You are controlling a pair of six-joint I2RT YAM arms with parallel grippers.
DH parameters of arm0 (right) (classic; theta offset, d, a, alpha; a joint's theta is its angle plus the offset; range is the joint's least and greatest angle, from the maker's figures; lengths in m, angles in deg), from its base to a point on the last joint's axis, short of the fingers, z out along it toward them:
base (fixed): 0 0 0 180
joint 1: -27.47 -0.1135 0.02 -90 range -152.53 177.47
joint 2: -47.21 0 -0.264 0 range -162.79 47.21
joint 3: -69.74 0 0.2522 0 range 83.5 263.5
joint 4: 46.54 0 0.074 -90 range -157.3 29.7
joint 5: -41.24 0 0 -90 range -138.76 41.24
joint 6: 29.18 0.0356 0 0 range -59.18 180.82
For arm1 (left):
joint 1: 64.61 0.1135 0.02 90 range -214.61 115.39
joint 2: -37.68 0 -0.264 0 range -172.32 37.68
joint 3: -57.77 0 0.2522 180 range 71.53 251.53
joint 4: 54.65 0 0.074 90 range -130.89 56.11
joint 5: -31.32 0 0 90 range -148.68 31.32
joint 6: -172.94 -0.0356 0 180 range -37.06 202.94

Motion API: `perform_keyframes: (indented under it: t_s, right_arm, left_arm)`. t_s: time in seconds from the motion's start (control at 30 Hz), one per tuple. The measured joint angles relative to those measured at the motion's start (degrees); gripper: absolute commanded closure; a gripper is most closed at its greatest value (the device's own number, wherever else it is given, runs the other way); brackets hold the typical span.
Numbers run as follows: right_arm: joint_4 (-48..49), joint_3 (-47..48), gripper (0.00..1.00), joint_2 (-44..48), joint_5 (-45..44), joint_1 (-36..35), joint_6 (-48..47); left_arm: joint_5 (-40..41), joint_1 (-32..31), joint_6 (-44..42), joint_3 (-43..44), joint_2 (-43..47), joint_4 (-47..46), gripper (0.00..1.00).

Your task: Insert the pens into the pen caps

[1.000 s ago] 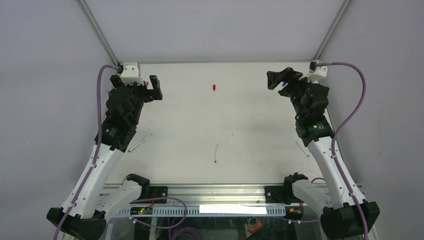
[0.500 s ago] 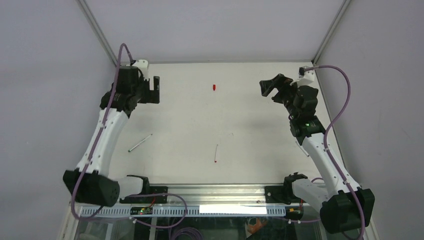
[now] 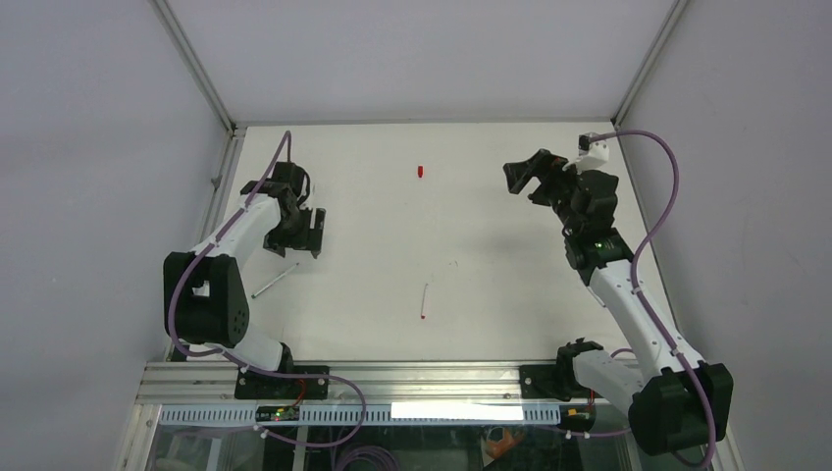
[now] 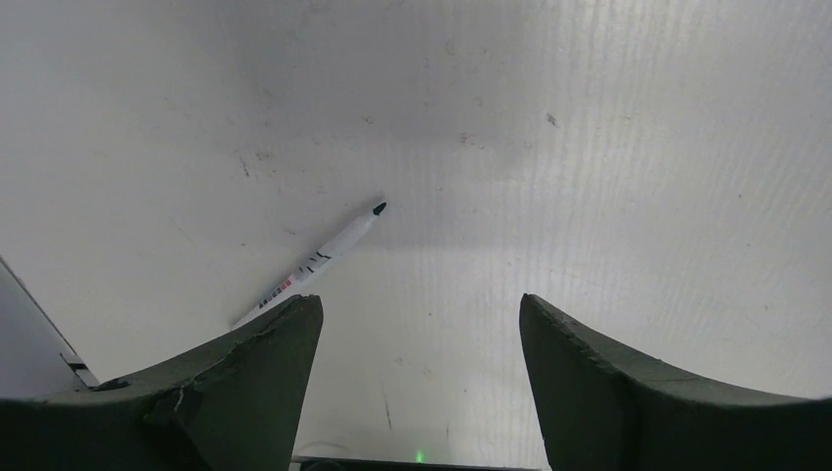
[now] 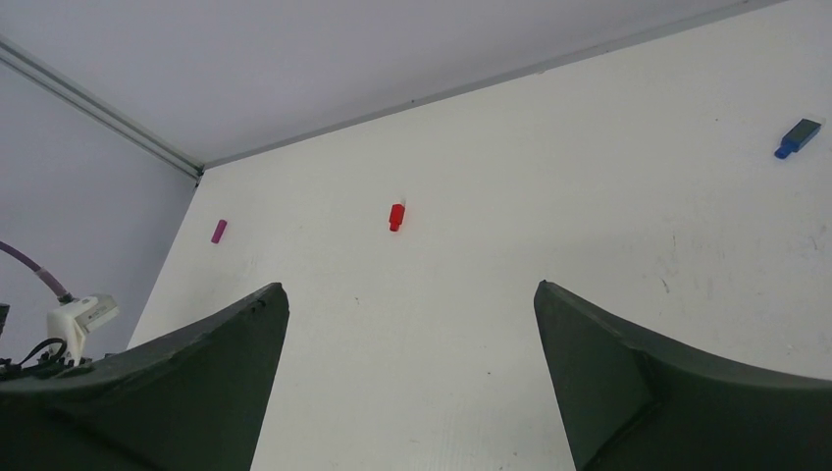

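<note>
One thin white pen [image 3: 275,280] lies slanted on the left of the table. In the left wrist view this pen [image 4: 319,258] points its dark tip up and right, and its lower end runs under my left finger [image 4: 245,383]. My left gripper [image 3: 300,240] [image 4: 420,304] hovers just beyond the pen, open, with only bare table between the fingers. A red-tipped pen [image 3: 424,301] lies near the middle. The red cap [image 3: 420,171] [image 5: 396,216] sits at the back centre. The magenta cap [image 5: 219,231] and blue cap [image 5: 796,137] also show. My right gripper [image 3: 520,180] [image 5: 410,289] stands open over the back right, holding nothing.
The white table [image 3: 471,235] is bounded by a metal frame rail [image 3: 412,371] at the near edge and grey walls at the back and sides. A purple cable [image 3: 677,177] loops from the right wrist. The left arm's elbow [image 3: 201,294] folds low near the left edge.
My left arm swung from the back left corner toward the near side, bringing its gripper down by the left pen with the jaws slightly narrower. The right gripper shifted a little left.
</note>
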Motion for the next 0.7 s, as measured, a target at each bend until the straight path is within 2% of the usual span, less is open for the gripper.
perform_keyframes:
  t_s: [0.2, 0.43, 0.7]
  right_arm:
    - [0.1, 0.0, 0.00, -1.0, 0.1, -1.3, -0.8]
    - [0.0, 0.0, 0.01, -1.1, 0.2, -1.7, -1.7]
    - [-0.2, 0.0, 0.00, -1.4, 0.2, -2.3, -2.8]
  left_arm:
    - [2.2, 2.6, 1.1, 0.0, -0.6, 0.2, 0.32]
    - [2.4, 4.0, 1.6, 0.9, -8.9, 0.8, 0.43]
    - [2.3, 4.4, 1.6, 1.5, -12.0, 2.1, 0.46]
